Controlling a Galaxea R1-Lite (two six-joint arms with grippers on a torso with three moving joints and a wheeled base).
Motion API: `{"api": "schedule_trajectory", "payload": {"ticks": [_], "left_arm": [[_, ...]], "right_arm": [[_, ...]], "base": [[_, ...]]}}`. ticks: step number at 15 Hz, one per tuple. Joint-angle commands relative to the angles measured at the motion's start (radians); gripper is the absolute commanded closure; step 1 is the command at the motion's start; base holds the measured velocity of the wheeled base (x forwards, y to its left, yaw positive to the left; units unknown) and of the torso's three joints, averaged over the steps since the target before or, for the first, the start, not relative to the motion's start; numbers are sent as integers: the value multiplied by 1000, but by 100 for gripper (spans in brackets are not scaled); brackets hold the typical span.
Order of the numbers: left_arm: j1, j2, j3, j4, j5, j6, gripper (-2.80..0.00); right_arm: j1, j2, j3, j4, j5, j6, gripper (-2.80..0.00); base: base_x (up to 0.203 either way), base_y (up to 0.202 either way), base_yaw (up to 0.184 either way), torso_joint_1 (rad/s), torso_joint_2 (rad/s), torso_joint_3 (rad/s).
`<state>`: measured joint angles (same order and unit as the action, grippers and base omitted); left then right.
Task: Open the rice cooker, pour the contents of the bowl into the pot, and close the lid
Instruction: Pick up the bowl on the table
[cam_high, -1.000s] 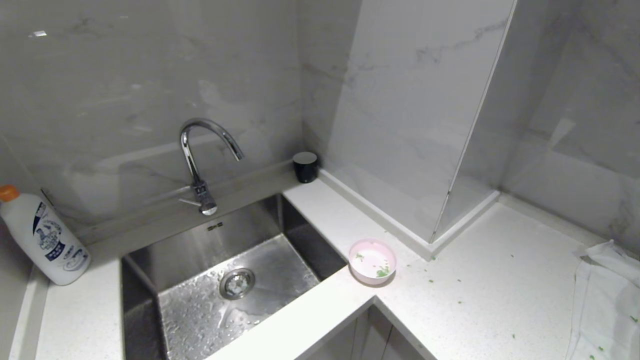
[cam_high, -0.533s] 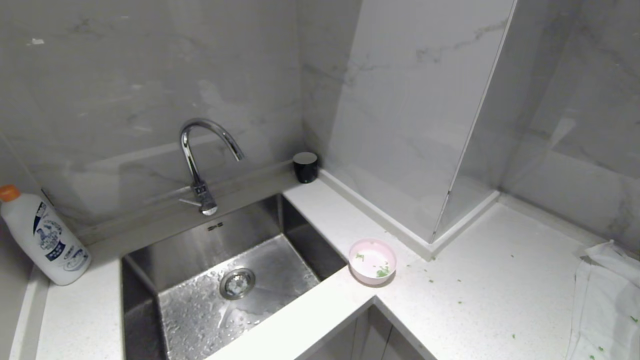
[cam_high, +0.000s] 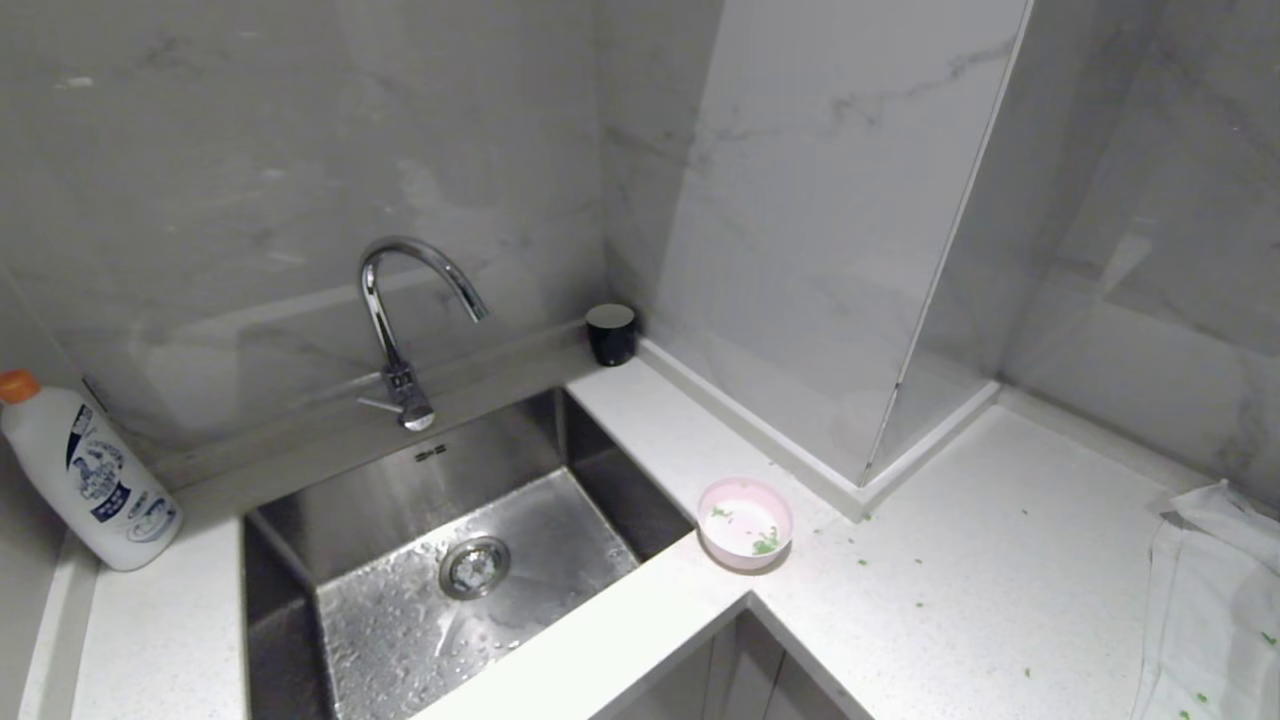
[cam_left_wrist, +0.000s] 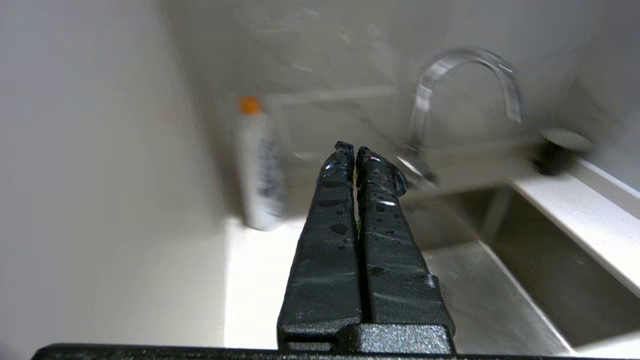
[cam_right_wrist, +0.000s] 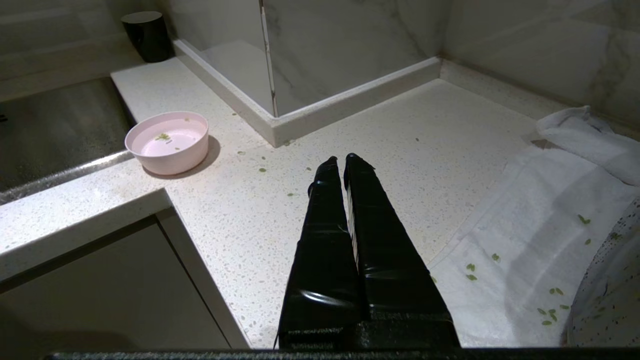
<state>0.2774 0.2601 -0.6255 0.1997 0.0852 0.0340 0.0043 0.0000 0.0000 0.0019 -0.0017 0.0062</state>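
One bowl (cam_high: 745, 522) is seen on the counter (cam_high: 950, 600), at the sink's (cam_high: 440, 560) 3 o'clock; two hands, left (cam_left_wrist: 355, 150) and right (cam_right_wrist: 342, 161), are closed, empty.

No legible txt showing anywhere. White bottle (cam_high: 95, 480) w/ orange cap is carrying a blue-printed label, too small to read. Sink wall (cam_high: 430, 470) is showing a tiny unreadable mark.

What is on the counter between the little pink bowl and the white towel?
Only bare speckled white countertop with a few scattered green bits lies between the small round pink bowl and the crumpled white towel; the head and right wrist views both show it.
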Motion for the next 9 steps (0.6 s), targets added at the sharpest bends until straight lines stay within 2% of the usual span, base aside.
{"api": "schedule_trajectory", "payload": {"ticks": [1,3,4,5,7,8,9], "left_arm": [[22,4,73,-2,-139,-31,0],[14,4,104,-9,-303,-44,0],[-4,4,104,-11,-349,-46,0],[-53,5,99,-11,-360,-47,0],[-202,3,84,-6,-331,-44,0],[-274,-5,79,6,-281,-40,0],[-306,-13,83,23,-223,-37,0]], "right_arm": [[0,0,2,0,0,0,0],[0,0,2,0,0,0,0],[0,0,2,1,0,0,0],[0,0,2,0,0,0,0],[0,0,2,0,0,0,0],[0,0,2,0,0,0,0],[0,0,2,0,0,0,0]], "base": [[0,0,0,0,0,0],[0,0,0,0,0,0],[0,0,0,0,0,0],[0,0,0,0,0,0],[0,0,0,0,0,0],[0,0,0,0,0,0],[0,0,0,0,0,0]]}}
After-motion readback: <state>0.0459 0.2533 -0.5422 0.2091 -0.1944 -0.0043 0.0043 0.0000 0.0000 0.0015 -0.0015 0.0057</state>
